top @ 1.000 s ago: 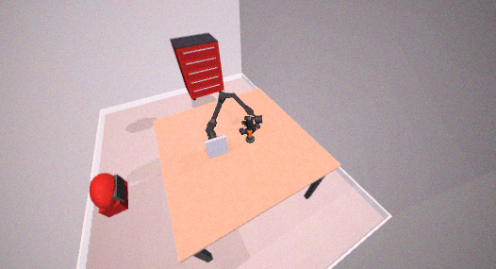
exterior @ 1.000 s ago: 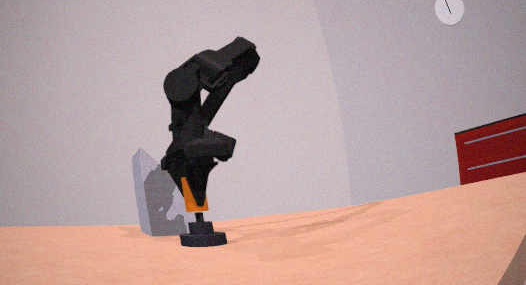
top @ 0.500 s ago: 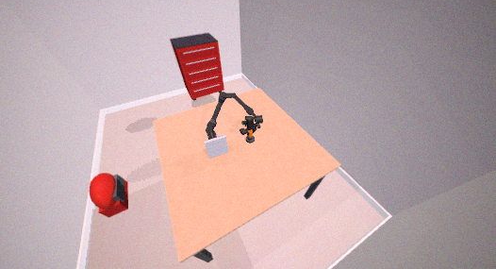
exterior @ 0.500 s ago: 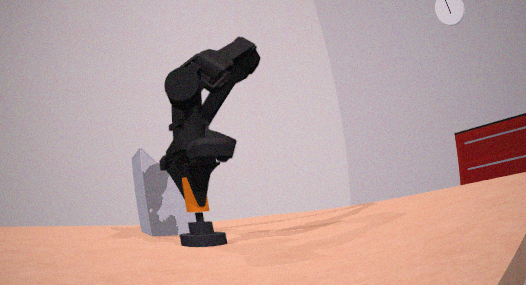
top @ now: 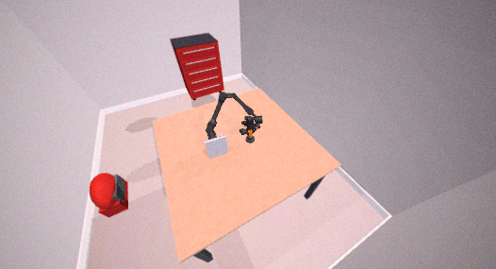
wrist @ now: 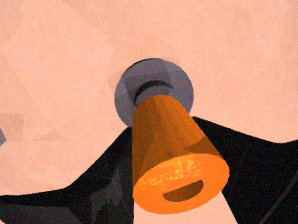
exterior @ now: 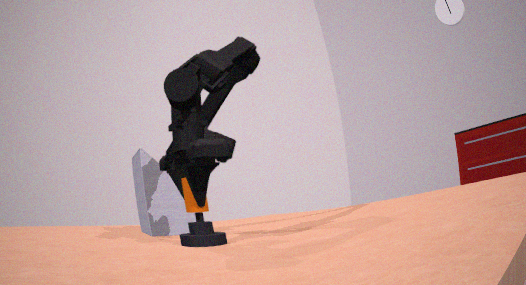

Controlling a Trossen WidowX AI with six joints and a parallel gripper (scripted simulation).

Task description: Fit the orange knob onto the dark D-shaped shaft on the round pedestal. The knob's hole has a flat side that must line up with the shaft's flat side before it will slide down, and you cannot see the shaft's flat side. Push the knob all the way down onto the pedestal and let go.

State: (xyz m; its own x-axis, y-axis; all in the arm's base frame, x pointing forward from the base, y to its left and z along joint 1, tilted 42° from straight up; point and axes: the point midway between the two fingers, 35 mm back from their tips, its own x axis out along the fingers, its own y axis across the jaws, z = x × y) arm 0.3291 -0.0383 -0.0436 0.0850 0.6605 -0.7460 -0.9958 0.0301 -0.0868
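Looks like the jaws (top: 250, 131) (exterior: 195, 191) are clamped on the orange knob (top: 251, 133) (exterior: 196, 203) (wrist: 165, 130), holding it above the pedestal (top: 250, 140) (exterior: 203, 239) (wrist: 182, 92), probably so it can still twist until the flats match.

Top cam looks down on the whole table (top: 245, 178) from high up; side cam sits low, closer; wrist cam peers down at the knob (exterior: 195, 201) (wrist: 165, 135), also in the side view.

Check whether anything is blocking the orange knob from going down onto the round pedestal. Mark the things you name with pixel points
Nothing visible stands between the orange knob (top: 251, 132) (exterior: 190, 201) (wrist: 162, 130), held in the claw (top: 251, 131) (exterior: 196, 199) (wrist: 161, 127), and the round pedestal (top: 250, 140) (exterior: 203, 239) (wrist: 182, 90). Only the dark shaft (exterior: 199, 217) shows in the gap, and the knob goes over that. Whether the flat sides line up can't be seen.
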